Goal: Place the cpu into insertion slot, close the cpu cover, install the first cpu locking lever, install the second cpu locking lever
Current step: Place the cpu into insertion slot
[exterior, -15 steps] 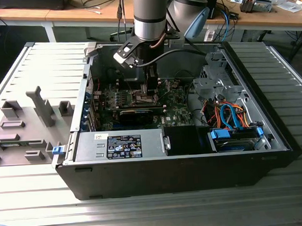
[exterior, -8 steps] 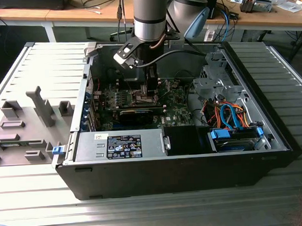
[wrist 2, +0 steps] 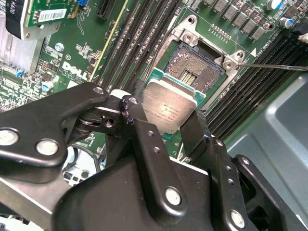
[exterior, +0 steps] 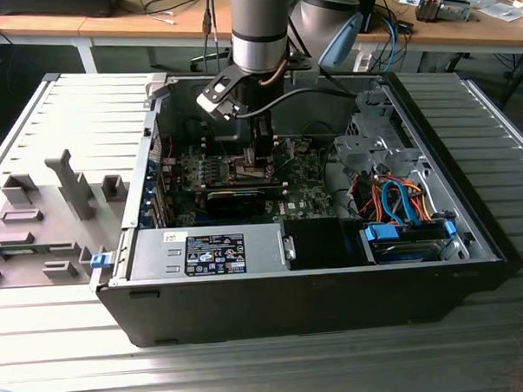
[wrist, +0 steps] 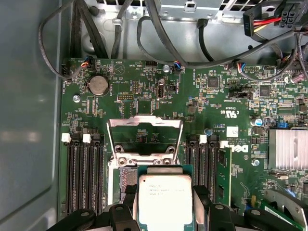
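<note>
Ribbed metal surface [exterior: 252,370] carries your open computer case [exterior: 318,302], green motherboard [wrist: 144,91] flat inside. You're on the first step: the thin grey cpu cover [wrist: 144,121] stands flipped up, the insertion slot [wrist 2: 192,65] shows its gold-brown contact field, and your hand [wrist 2: 168,115] pinches the flat silvery cpu [wrist: 165,199] by opposite edges, just over the slot's edge. Seating it likely calls for squaring chip to socket.

Cpu [wrist 2: 169,108] just above insertion slot [wrist 2: 195,65]
</note>
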`<state>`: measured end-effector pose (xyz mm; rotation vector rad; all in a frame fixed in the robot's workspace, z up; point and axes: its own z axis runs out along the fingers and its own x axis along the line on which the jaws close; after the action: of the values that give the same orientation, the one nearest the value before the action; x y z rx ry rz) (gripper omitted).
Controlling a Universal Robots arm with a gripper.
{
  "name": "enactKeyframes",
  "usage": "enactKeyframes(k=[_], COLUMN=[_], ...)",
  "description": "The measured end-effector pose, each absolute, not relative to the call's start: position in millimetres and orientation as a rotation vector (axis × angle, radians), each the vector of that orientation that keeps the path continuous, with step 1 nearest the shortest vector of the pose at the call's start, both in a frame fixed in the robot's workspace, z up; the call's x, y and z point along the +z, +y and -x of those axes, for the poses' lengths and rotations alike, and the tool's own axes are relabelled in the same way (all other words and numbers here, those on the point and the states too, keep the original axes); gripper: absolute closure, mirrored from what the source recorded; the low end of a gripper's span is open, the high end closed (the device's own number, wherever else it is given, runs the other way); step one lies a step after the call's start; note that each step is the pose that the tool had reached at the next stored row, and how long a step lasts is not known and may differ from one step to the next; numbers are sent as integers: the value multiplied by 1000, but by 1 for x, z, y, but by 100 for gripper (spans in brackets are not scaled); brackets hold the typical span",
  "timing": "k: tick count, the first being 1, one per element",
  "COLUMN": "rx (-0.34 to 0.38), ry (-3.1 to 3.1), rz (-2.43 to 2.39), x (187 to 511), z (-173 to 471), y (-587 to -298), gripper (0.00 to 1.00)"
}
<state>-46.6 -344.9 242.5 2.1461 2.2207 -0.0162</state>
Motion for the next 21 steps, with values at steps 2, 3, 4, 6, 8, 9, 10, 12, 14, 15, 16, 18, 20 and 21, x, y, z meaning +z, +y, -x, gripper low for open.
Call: enactKeyframes(k=[2, 3, 4, 6, 8, 9, 10, 12, 14, 15, 16, 18, 20, 21], rx=[-16, -16, -16, -16, -16, -16, -16, -16, -16, -16, -16, -16, -16, -16], ry=[2221, 2221, 2221, 2221, 2221, 2221, 2221, 2221, 2221, 2221, 2221, 2221, 2221, 2221], rz=[-2146, -2146, -2146, -2146, -2146, -2146, -2146, -2146, -2146, -2146, -2146, -2146, -2146, -2146], x=[242, 242, 242, 241, 241, 241, 240, 240, 240, 240, 239, 239, 239, 238], z=[47, 47, 47, 47, 47, 47, 47, 47, 47, 47, 47, 47, 47, 47], y=[-345, -345, -345, -345, -345, -345, -345, -345, -345, -345, -345, -345, -345, -345], gripper=[45, 45, 45, 45, 45, 45, 45, 45, 45, 45, 45, 45, 45, 45])
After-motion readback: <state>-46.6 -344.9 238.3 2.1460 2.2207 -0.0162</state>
